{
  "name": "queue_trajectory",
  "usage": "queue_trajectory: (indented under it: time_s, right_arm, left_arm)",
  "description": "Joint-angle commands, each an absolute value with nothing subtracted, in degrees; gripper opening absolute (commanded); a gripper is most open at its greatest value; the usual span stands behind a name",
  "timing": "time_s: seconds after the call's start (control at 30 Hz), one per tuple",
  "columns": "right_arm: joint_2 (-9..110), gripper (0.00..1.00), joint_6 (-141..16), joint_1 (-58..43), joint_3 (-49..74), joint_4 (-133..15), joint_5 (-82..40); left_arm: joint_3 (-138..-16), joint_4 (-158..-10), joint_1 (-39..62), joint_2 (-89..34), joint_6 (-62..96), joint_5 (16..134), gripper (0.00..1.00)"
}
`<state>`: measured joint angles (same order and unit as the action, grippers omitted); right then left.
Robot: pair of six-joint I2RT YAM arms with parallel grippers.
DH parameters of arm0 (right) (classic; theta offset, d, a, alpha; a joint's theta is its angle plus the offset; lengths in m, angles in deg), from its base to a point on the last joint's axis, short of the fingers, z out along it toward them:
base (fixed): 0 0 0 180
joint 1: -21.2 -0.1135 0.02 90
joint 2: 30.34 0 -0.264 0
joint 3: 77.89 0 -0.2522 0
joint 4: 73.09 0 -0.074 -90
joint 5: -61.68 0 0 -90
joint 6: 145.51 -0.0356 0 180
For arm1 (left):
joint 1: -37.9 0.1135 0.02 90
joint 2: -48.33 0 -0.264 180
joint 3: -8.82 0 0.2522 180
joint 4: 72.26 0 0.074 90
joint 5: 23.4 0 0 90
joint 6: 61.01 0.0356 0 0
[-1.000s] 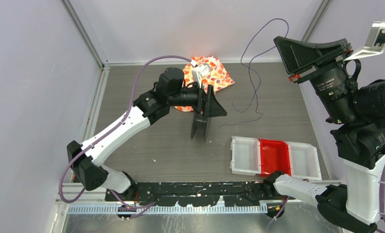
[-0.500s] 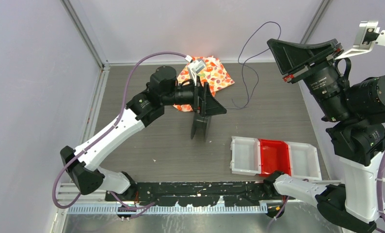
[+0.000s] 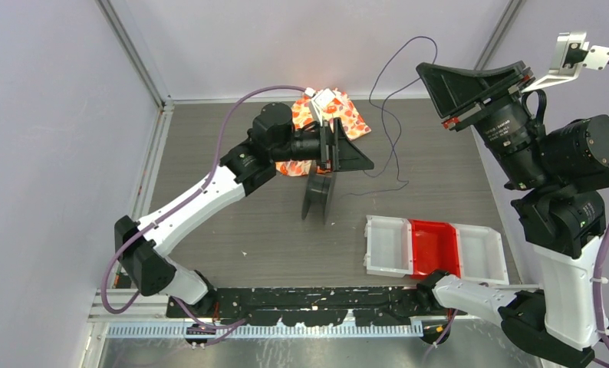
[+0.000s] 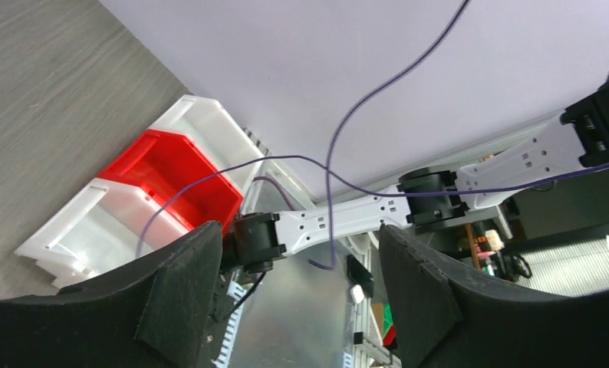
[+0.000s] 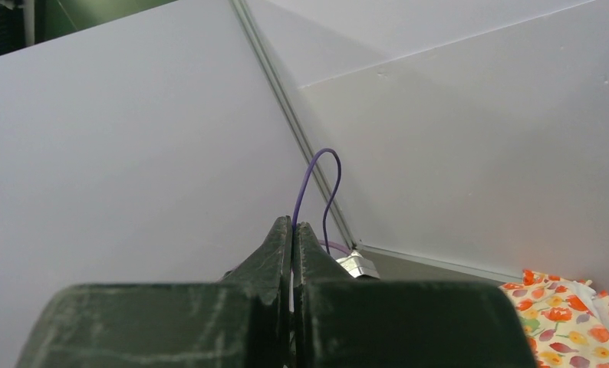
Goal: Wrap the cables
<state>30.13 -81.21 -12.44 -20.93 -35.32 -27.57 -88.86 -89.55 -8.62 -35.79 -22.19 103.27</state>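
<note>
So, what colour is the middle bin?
The middle bin is red; the top external view shows it best.

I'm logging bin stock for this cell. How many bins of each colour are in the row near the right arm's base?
White bins: 2
Red bins: 1
Total: 3

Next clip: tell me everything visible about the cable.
The cable is one very thin, dark purplish strand, limp and string-like, not wrapped. Its upper part is pinched in the shut right gripper, held high, and it arches just above the grip. From there it hangs in loose curves, and its lower end seems to trail on the grey table. Nothing else visibly touches it.
</note>
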Motion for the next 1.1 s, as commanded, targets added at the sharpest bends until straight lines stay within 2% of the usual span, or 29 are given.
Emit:
queue_trajectory:
  time_s: [0.0,0.2,0.37,0.53,0.6,0.63,0.7,0.73,1.03,1.07]
  right_arm:
    - [30.13,0.01,-81.56,-12.77,-20.64,-37.43,-27.18]
    - [29.93,0.01,-81.59,-12.77,-20.55,-37.35,-27.36]
    - [29.93,0.01,-81.61,-12.79,-20.64,-37.28,-27.36]
    - [29.79,0.01,-81.59,-12.8,-20.65,-37.27,-27.44]
    - [29.76,0.01,-81.61,-12.77,-20.64,-37.27,-27.5]
    - [29.72,0.01,-81.59,-12.76,-20.59,-37.26,-27.53]
    - [29.53,0.0,-81.49,-12.79,-20.42,-37.2,-27.74]
    - [29.44,0.0,-81.46,-12.75,-20.31,-37.07,-27.91]
    - [27.75,0.01,-80.21,-12.75,-18.72,-34.9,-30.88]
    - [27.53,0.0,-80.25,-12.79,-18.36,-34.89,-30.87]
  left_arm:
    - [-88.43,-80.54,-9.24,-36.28,-28.06,107.07,0.74]
    - [-87.06,-77.34,-9.53,-37.35,-30.34,107.67,0.65]
    - [-87.12,-76.67,-9.73,-38.21,-30.9,107.89,0.64]
    - [-86.88,-76.46,-9.82,-38.12,-31.03,107.38,0.58]
    - [-86.72,-76.37,-9.82,-38.02,-30.96,107.28,0.46]
    - [-86.64,-76.28,-9.82,-37.91,-31.03,107.25,0.35]
    - [-86.43,-76.46,-9.82,-37.66,-30.93,107.32,0.04]
    - [-86.29,-76.85,-9.82,-37.43,-30.69,107.23,0.01]
    - [-88.78,-88.58,-9.0,-32.74,-20.61,102.46,0.0]
    - [-89.59,-90.14,-8.95,-32.75,-19.07,102.34,0.03]
